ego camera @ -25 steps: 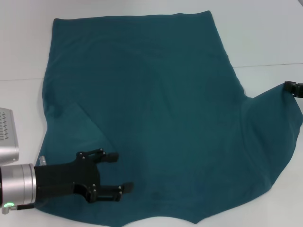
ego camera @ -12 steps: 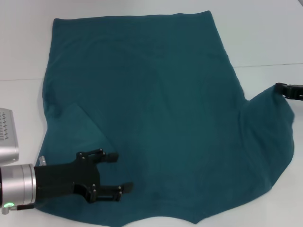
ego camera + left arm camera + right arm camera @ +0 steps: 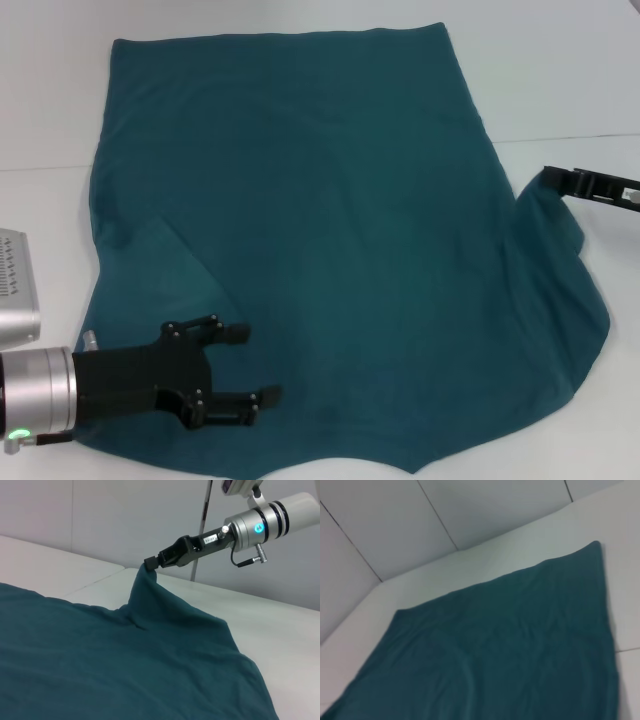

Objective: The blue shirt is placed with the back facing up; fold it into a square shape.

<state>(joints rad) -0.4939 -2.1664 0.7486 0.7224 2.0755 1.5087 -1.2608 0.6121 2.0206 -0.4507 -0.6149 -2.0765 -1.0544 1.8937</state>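
The blue shirt (image 3: 300, 220) lies spread flat on the white table (image 3: 560, 80), plain side up. Its left sleeve (image 3: 160, 275) is folded in over the body. My left gripper (image 3: 255, 364) is open and empty, low over the shirt's near left part. My right gripper (image 3: 556, 180) is shut on the tip of the right sleeve (image 3: 545, 250) and holds it raised above the table at the shirt's right side. In the left wrist view the right gripper (image 3: 152, 562) pinches the sleeve tip, and the fabric (image 3: 125, 665) hangs from it in a peak. The right wrist view shows the shirt (image 3: 495, 650), bare table and the walls behind.
A grey metal device (image 3: 15, 285) on my left arm shows at the left edge of the head view. A seam (image 3: 570, 137) runs across the table top. Bare table shows to the right of the shirt and behind it.
My right gripper has moved left, toward the shirt's body, carrying the sleeve tip with it and lifting the sleeve off the table. The left arm has not moved.
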